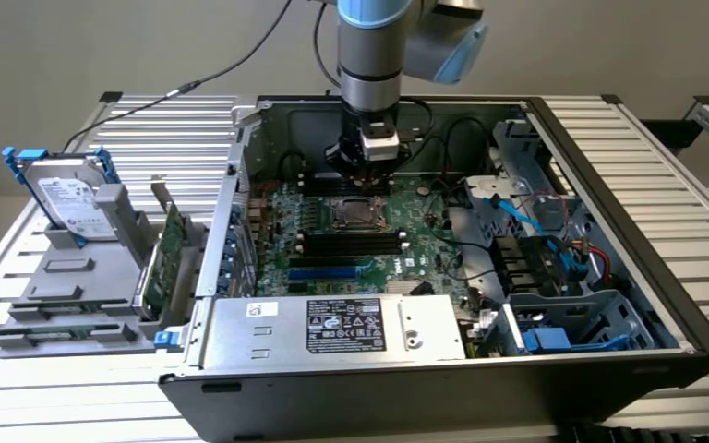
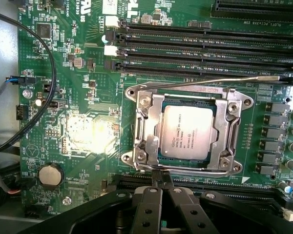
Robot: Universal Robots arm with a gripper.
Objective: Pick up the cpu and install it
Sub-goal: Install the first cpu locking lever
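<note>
Exterior view: the arm reaches into the open computer case (image 1: 613, 157), with the gripper (image 1: 361, 180) low over the motherboard (image 1: 330, 268), just beside the cpu (image 1: 352, 214).

Wrist view: the cpu (image 2: 188, 131) lies flat in its socket, inside the metal bracket (image 2: 151, 122) (a thin lever wire (image 2: 210, 83) runs between it and the memory slots (image 2: 205, 44)). The gripper (image 2: 161, 179) has its fingers pressed together, tips at the bracket's edge.

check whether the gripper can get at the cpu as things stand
Probably only its top. The gripper, shut, hangs right beside the metal frame with nothing in between. But that frame overlaps the edges of the cpu, so gripping its sides looks blocked.
</note>
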